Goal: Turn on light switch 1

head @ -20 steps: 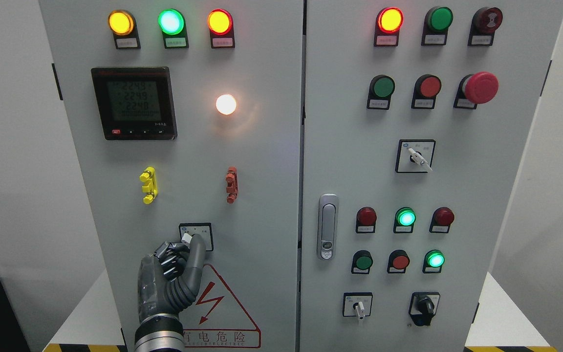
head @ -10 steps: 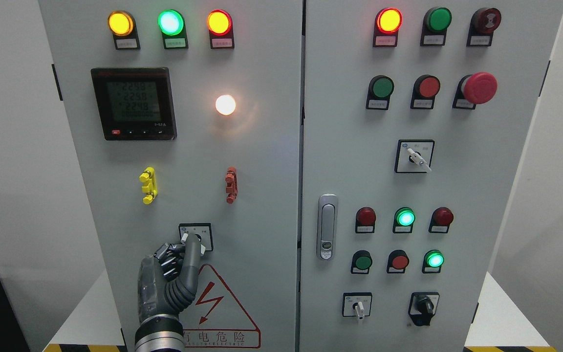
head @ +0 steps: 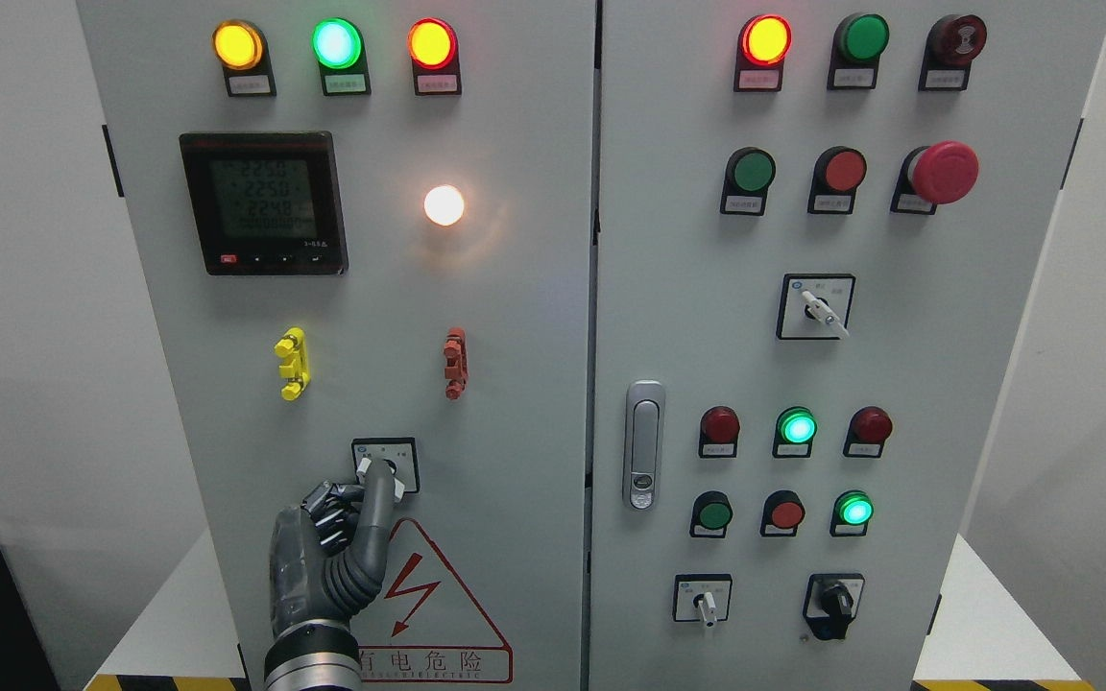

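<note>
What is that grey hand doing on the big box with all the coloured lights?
A camera on a robot's head took this picture. The grey thing is the robot's left hand. It reaches up to a small turning switch on a tall grey cabinet. One finger touches the switch's knob; the other fingers are curled. The hand holds nothing. Just above, a round white lamp glows. The screen shows numbers. The other hand isn't in the picture.

left hand | raised upright | 1 finger extended | others curled
</note>
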Available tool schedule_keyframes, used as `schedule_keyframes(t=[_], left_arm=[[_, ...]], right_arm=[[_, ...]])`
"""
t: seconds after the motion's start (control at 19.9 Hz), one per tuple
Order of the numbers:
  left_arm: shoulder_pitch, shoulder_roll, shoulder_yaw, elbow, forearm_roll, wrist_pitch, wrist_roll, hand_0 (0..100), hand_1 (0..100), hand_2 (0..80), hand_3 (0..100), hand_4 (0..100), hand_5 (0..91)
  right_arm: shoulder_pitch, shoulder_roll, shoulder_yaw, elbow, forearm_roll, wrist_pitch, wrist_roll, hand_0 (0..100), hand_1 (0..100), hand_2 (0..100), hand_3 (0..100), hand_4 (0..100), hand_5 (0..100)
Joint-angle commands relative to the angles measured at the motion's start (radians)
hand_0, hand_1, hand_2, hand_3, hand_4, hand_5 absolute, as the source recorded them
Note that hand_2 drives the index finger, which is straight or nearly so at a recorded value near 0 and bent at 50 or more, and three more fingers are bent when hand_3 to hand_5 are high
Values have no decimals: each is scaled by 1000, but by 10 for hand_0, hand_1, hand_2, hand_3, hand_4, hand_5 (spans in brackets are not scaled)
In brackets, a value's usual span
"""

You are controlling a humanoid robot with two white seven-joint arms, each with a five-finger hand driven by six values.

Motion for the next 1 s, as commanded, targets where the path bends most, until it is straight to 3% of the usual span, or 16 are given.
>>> schedule_keyframes(t=[0.0,0.35,0.95], left_arm=[[-2,-1,-4,1,0,-14,-8,299,342,658,1000,1000,887],[-5,-1,-21,-1,0,-16,-7,205,336,670,1000,1000,887],[10,2,-20,-2,-1,-20,-7,179,336,677,1000,1000,886]], right_arm=[[0,0,-1,0,0,0,0,0,0,0,0,0,0],[0,0,0,0,0,0,0,0,0,0,0,0,0],[0,0,0,0,0,0,0,0,0,0,0,0,0]])
